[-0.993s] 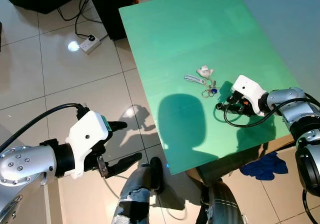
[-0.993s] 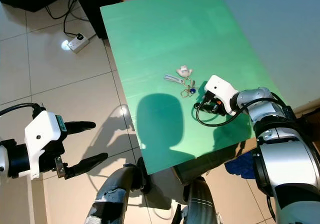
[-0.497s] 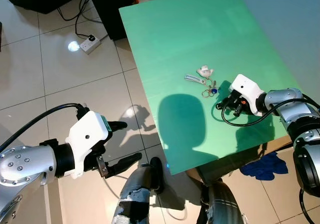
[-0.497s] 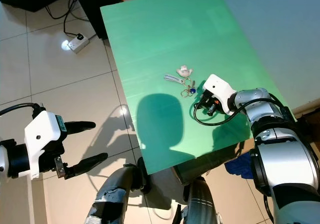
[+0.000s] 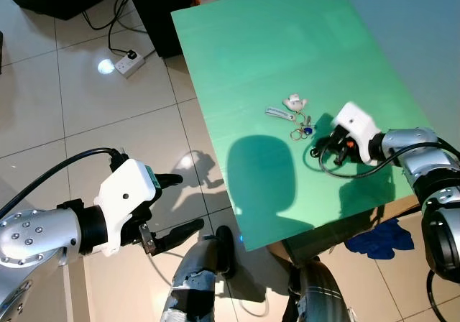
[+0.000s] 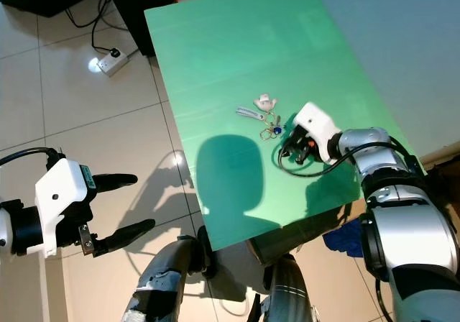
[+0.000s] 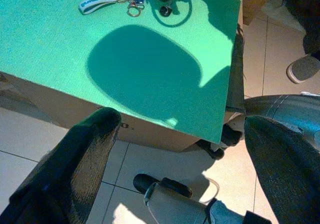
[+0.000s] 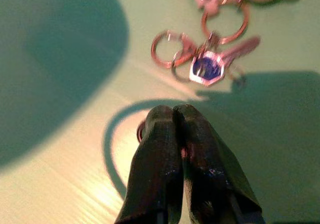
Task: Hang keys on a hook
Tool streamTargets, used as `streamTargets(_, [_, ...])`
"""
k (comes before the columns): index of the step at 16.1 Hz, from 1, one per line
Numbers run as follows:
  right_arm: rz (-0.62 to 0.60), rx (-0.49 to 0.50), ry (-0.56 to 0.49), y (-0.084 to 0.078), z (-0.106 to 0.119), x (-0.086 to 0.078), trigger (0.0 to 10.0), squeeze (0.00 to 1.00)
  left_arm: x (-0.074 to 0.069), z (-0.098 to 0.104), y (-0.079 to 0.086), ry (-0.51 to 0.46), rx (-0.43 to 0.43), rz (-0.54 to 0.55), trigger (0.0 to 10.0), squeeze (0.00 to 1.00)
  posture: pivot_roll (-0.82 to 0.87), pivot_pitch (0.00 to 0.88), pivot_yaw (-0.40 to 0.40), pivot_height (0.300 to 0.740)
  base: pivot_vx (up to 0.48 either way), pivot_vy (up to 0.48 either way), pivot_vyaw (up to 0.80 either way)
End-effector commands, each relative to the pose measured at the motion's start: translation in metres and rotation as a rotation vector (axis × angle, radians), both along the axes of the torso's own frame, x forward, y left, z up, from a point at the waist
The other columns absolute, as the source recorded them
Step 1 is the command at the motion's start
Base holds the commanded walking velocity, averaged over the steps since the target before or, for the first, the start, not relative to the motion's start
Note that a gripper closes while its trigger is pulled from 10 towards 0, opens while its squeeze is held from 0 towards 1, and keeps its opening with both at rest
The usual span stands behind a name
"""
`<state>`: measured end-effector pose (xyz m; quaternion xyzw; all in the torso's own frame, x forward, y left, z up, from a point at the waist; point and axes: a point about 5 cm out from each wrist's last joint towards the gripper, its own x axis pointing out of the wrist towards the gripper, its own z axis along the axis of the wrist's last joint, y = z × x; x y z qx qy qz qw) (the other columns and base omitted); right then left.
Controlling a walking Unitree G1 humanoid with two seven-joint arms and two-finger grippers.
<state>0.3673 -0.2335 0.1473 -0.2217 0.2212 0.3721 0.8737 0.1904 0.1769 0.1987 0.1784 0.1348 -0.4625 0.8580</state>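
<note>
Green table (image 5: 273, 56): bare but for the keys and a small round black object; no hook on it that I can see.
Left gripper (image 5: 176, 205): idle over the tiled floor (image 5: 79, 113) left of the table, fingers spread wide.
Right gripper (image 5: 318, 149): low over the table, fingers pressed together, empty, just right of the keys.
Keys (image 5: 295, 117): flat at mid-table with rings, a blue fob and a white tag.
Step, as I judge it: approach, nothing picked up yet. Next I must open the fingers and close them on a ring.
Power strip (image 5: 128, 62): on the floor, far left, clear of my reach.

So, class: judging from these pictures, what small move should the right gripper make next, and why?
Probably open its fingers and ease toward the keys. The right gripper sits low on the green table beside them, fingers pressed together, holding nothing.
</note>
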Motion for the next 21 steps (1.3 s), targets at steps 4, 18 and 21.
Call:
streamTargets(4, [-0.032,0.07,0.008,-0.005,0.003,-0.001,0.0,0.0,-0.001,-0.004,-0.004,0.016,0.0,-0.021,10.0,0.0,0.26,0.384,0.1,0.718,0.0,0.0,0.0])
streamTargets(18, [-0.138,0.115,0.061,0.006,-0.015,0.0,10.0,1.0,-0.003,-0.004,-0.005,0.017,-0.001,-0.025,10.0,0.0,0.27,0.389,0.094,0.718,0.0,0.0,0.0])
streamTargets(21, [-0.104,-0.041,0.052,0.003,-0.021,-0.003,10.0,1.0,-0.002,-0.004,-0.005,0.017,-0.001,-0.026,10.0,0.0,0.26,0.388,0.092,0.718,0.0,0.0,0.0])
